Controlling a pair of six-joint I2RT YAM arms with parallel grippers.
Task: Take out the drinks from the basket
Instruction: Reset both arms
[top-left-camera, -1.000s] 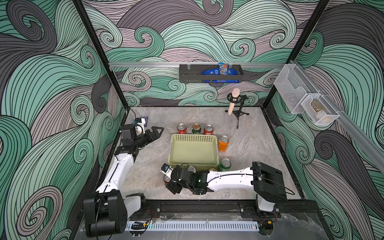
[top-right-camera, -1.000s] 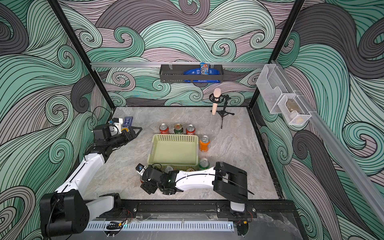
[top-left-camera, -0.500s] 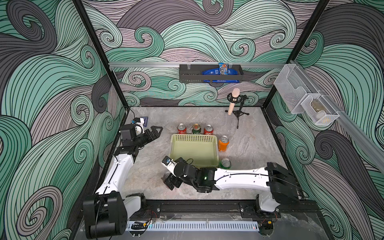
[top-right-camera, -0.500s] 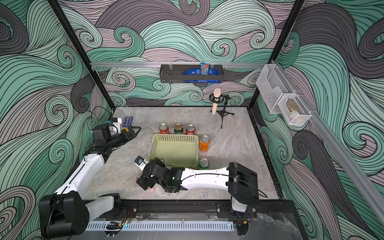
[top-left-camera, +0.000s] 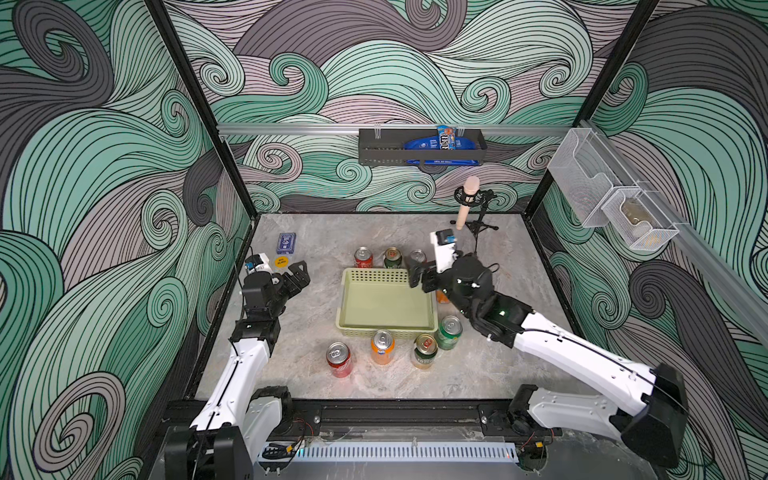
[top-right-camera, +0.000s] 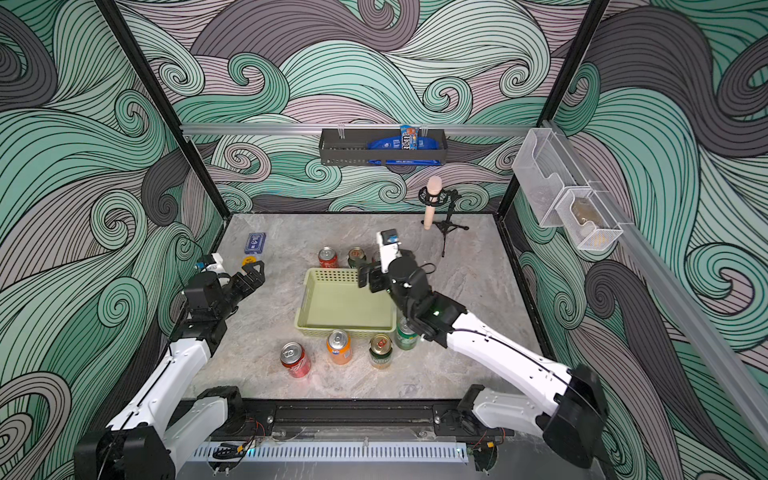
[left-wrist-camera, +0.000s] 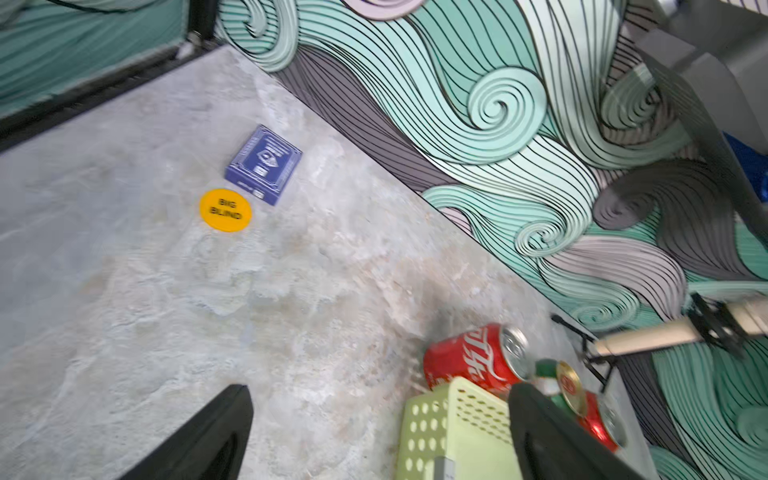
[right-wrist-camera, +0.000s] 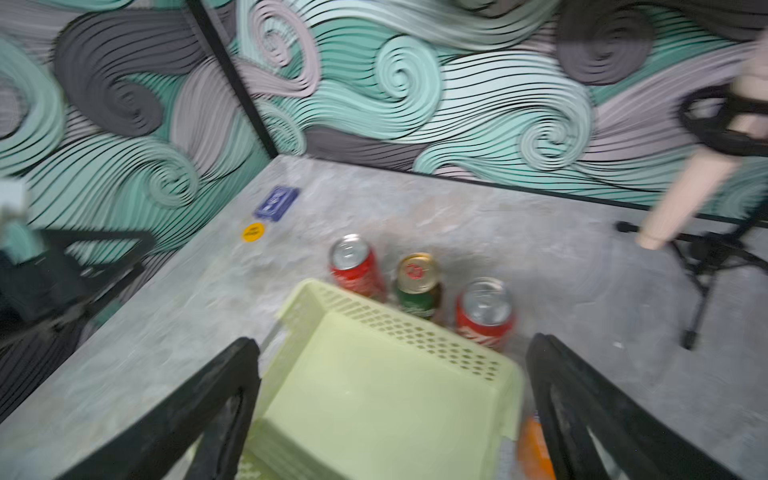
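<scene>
Looking down, you find the basket (top-left-camera: 386, 301) upright with nothing inside. Your right gripper (top-left-camera: 419, 279) hangs over its far right corner, jaws spread wide, gripping nothing. Your left gripper (top-left-camera: 300, 275) sits well off to the left, jaws likewise parted, empty. All drinks stand outside. Behind the far wall: far red can (top-left-camera: 363, 257), far green-gold can (top-left-camera: 392, 257), second far red can (top-left-camera: 417, 257). Along the near wall: near red can (top-left-camera: 339, 359), near orange can (top-left-camera: 382, 346), near green-gold can (top-left-camera: 425, 351), bright green can (top-left-camera: 450, 331). The side orange can (top-left-camera: 441, 296) is mostly hidden under the right arm (top-left-camera: 494, 316).

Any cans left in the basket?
No, the basket shows a bare floor in a top view; the cans stand outside it.
</scene>
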